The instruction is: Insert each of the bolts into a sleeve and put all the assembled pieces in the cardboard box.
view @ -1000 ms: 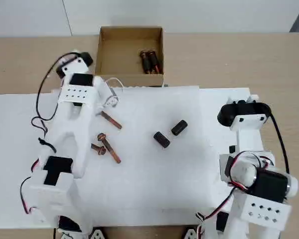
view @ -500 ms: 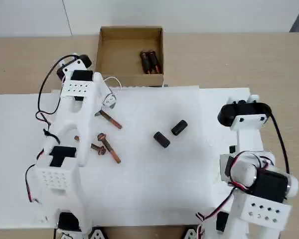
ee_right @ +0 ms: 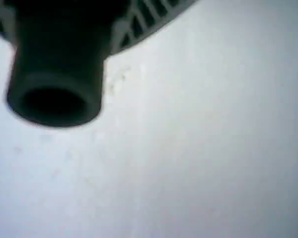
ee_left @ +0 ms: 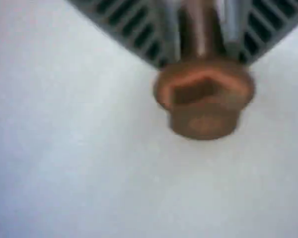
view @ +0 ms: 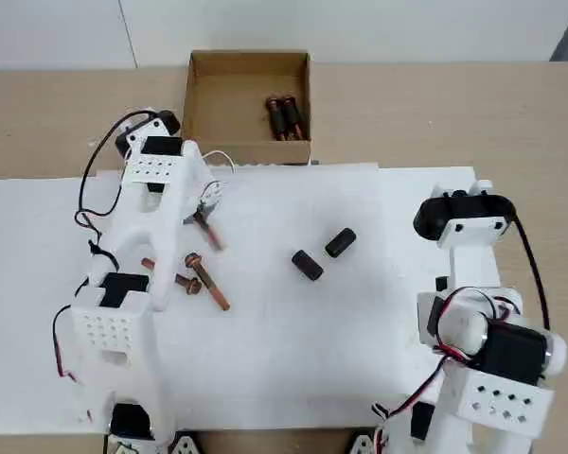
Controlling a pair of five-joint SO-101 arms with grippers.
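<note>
My left gripper [view: 206, 210] is at the upper left of the white sheet, shut on a copper bolt [view: 212, 233]. In the left wrist view the bolt [ee_left: 203, 99] sticks out from between the fingers, hex head first, over the sheet. My right gripper [ee_right: 59, 25] is shut on a black sleeve [ee_right: 54, 84], whose open end faces the camera. Two more black sleeves [view: 307, 266] [view: 341, 242] lie mid-sheet. Loose bolts [view: 209, 283] [view: 186, 281] lie beside the left arm. The cardboard box [view: 229, 104] at the back holds assembled pieces [view: 284, 115].
The white foam sheet [view: 293, 350] covers the wooden table. The right arm [view: 464, 227] stands folded at the sheet's right edge. The left arm's base and cables take up the sheet's left side. The sheet's middle front is bare.
The left arm swung its elbow toward the back and lowered its gripper onto the bolt that lay at the upper left; that bolt now looks shorter and tilted. The right arm kept still.
</note>
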